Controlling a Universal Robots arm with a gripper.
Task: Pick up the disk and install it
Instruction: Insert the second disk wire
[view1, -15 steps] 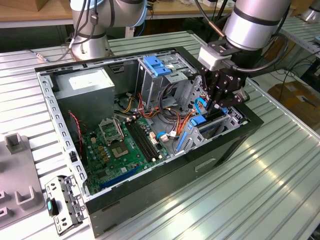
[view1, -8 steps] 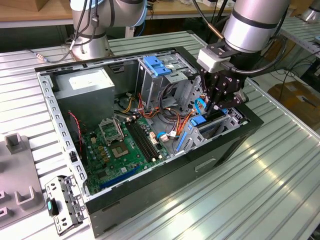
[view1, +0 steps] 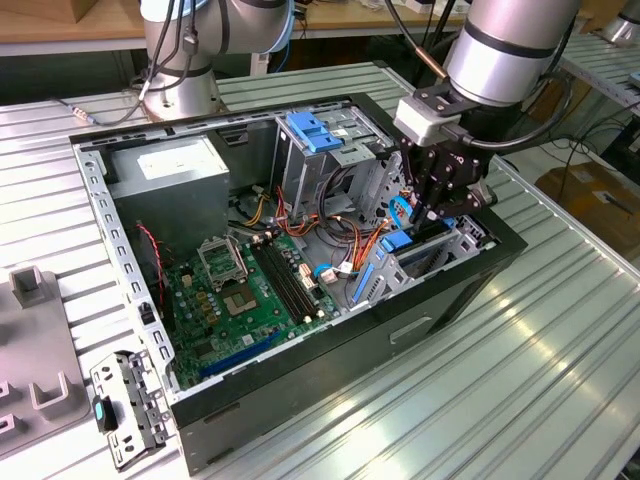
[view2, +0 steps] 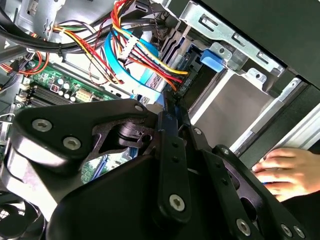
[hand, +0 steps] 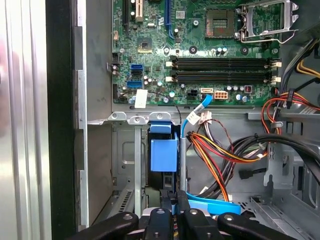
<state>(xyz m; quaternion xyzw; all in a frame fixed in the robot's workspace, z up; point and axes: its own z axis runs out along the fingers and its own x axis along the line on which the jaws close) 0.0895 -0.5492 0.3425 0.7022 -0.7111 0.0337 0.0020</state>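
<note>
The disk (hand: 164, 155), edge-on in its blue carrier, stands upright inside the grey metal drive cage (hand: 125, 165).

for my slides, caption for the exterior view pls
Robot gripper lowered into an open computer case at the drive bay, motherboard exposed.

Ribbed metal tabletop (view1: 560, 350), wooden bench (view1: 60, 25) behind, cardboard box (view1: 595, 200) on floor, bright even light
</note>
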